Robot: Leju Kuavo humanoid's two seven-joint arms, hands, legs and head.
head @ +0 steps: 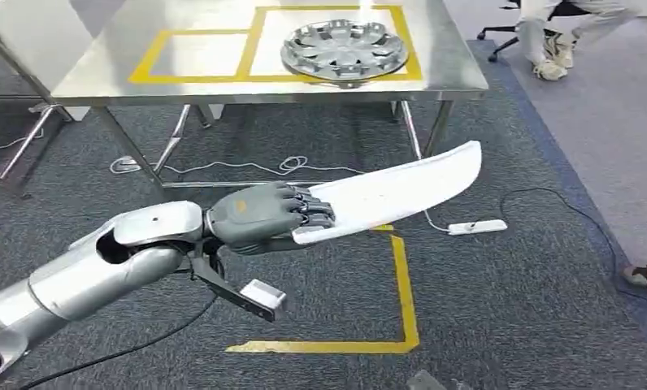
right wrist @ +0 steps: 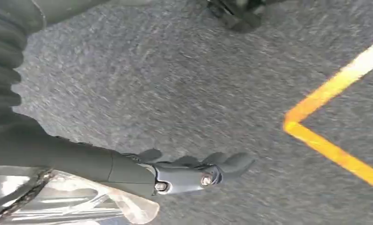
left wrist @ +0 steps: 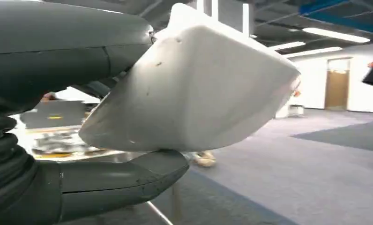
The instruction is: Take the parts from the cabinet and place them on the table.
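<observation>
Left hand (head: 259, 214), on a silver arm reaching forward and rightward above grey carpet, grips one end of a long curved white plastic panel (head: 393, 192), held short of the steel table (head: 223, 69). Right hand (right wrist: 184, 176) hangs over carpet, fingers extended, holding nothing.

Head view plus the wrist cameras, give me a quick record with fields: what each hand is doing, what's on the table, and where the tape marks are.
left hand: left hand grips one end of a long white curved part, held out over the carpet short of the table
right hand: right hand hangs above the carpet, fingers apart, gripping nothing
table: steel table with yellow tape boxes
on table: silver wheel cover in the right-hand box
floor: yellow tape corner, white cable
person: seated beyond the table
</observation>
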